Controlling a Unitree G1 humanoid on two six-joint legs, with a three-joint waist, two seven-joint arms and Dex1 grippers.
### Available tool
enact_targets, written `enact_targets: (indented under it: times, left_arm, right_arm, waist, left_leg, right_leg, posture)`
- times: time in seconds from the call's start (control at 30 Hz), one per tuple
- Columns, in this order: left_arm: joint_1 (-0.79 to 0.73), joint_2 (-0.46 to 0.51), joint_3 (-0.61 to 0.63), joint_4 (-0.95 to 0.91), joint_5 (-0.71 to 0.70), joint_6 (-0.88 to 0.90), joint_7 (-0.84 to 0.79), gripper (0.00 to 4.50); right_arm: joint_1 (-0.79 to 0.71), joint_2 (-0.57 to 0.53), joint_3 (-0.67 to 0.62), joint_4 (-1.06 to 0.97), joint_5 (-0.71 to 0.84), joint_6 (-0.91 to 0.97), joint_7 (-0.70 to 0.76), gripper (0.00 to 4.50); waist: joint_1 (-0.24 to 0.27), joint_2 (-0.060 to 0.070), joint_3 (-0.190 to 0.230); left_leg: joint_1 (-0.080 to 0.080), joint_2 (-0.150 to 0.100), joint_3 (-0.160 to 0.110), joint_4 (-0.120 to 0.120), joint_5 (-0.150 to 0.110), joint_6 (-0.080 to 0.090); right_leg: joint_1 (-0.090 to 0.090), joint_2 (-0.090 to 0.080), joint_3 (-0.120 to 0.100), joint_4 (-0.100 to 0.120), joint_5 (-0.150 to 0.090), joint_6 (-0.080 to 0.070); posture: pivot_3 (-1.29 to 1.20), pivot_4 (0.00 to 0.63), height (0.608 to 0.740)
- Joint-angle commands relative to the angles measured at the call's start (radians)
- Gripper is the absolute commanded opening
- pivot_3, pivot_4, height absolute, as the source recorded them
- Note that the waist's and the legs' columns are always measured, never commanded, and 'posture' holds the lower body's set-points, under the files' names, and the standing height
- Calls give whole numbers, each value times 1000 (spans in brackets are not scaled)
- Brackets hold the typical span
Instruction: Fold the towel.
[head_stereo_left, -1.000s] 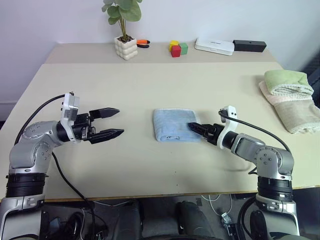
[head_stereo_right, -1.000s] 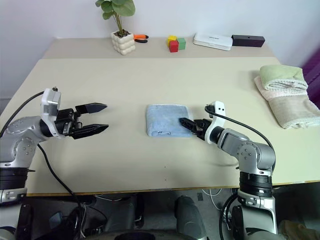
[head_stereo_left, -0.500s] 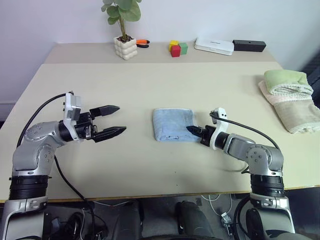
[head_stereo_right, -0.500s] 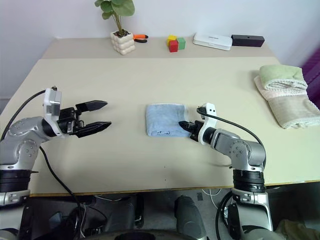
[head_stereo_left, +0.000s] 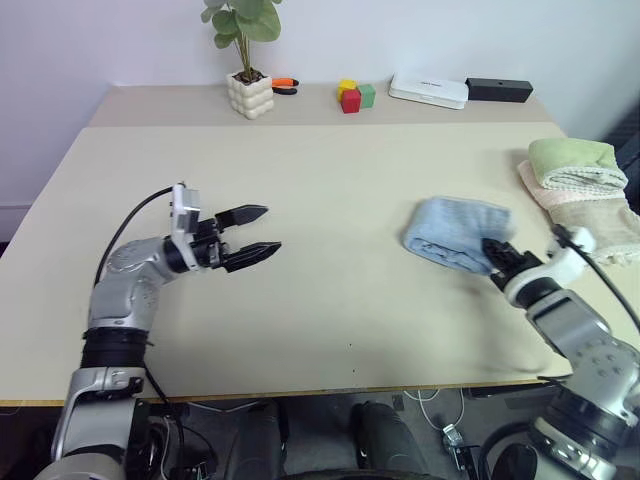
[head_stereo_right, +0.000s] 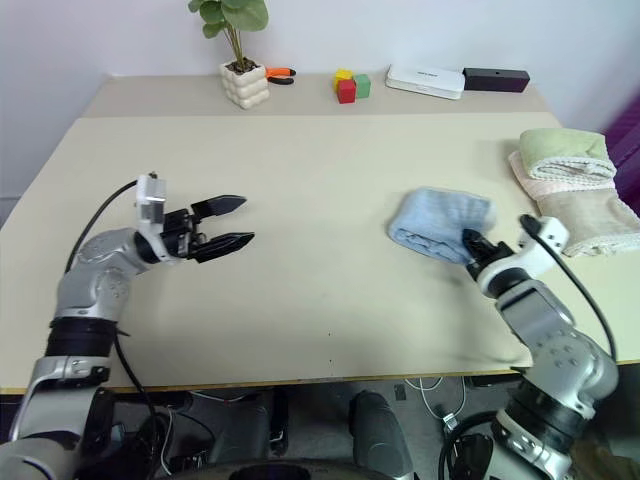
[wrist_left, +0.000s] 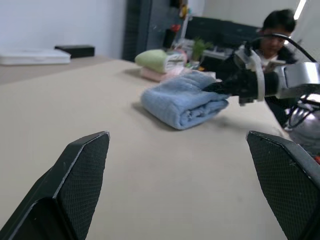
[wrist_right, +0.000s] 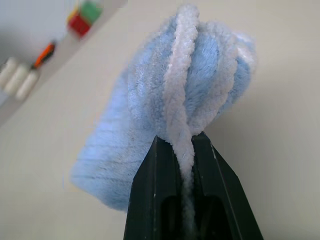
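Where bare, beige table (head_stereo_left: 330, 190).

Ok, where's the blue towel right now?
In the head views, the towel is on the table's right side, pinched in the right claw, near the stacked towels.

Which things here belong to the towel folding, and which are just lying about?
In the job: the light blue towel, pinched at its edge by the right gripper; the open left gripper.

Lying about: folded towel stack, potted plant, coloured blocks, white box, black box.
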Motion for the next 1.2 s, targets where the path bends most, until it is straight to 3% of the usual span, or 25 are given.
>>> enact_targets:
  times: [0.03,0.2,0.3,0.47,0.8,1.07,1.2]
  left_arm:
    - [-77,-33,-13,105,28,-82,-53,4500]
    - [-167,-62,-32,237,60,-158,-143,4500]
    - [-204,-45,-46,251,62,-156,-226,4500]
    - [-214,16,-68,257,81,-139,-292,4500]
    - [-145,-12,-34,192,72,-157,-222,4500]
    - [-144,-17,-30,184,72,-148,-199,4500]
    - [-152,-19,-30,194,77,-159,-191,4500]
  right_arm:
    - [75,146,-28,-197,126,-123,-218,33]
    - [162,312,71,-251,111,-288,-329,33]
    - [167,381,133,-191,58,-431,-306,33]
    - [184,370,162,-119,47,-566,-329,33]
    - [214,284,316,-32,122,-530,-400,33]
    - [198,178,320,-34,-6,-583,-372,33]
    - [191,179,290,-30,-22,-631,-374,33]
  waist:
    - [0,0,0]
    - [-5,0,0]
    - [-4,0,0]
    - [-5,0,0]
    - [-7,1,0]
    - [-5,1,0]
    - [-3,1,0]
  left_leg:
    - [0,0,-1,0,0,0]
    - [-1,0,1,1,0,0]
    - [-1,-1,0,1,0,0]
    - [-1,-1,0,0,0,0]
    - [-1,0,-1,1,0,0]
    - [-1,0,-1,1,0,0]
    - [-1,0,-1,1,0,0]
  right_leg:
    - [0,1,0,0,0,0]
    - [-1,0,1,0,0,0]
    - [0,0,1,-1,0,0]
    - [0,0,1,-1,0,0]
    - [0,0,1,0,-1,-2]
    - [0,0,1,0,0,-1]
    - [0,0,1,0,0,-1]
  posture:
    - [0,150,735]
    - [0,150,735]
    - [0,150,735]
    - [0,150,735]
    - [0,150,735]
    - [0,150,735]
    - [0,150,735]
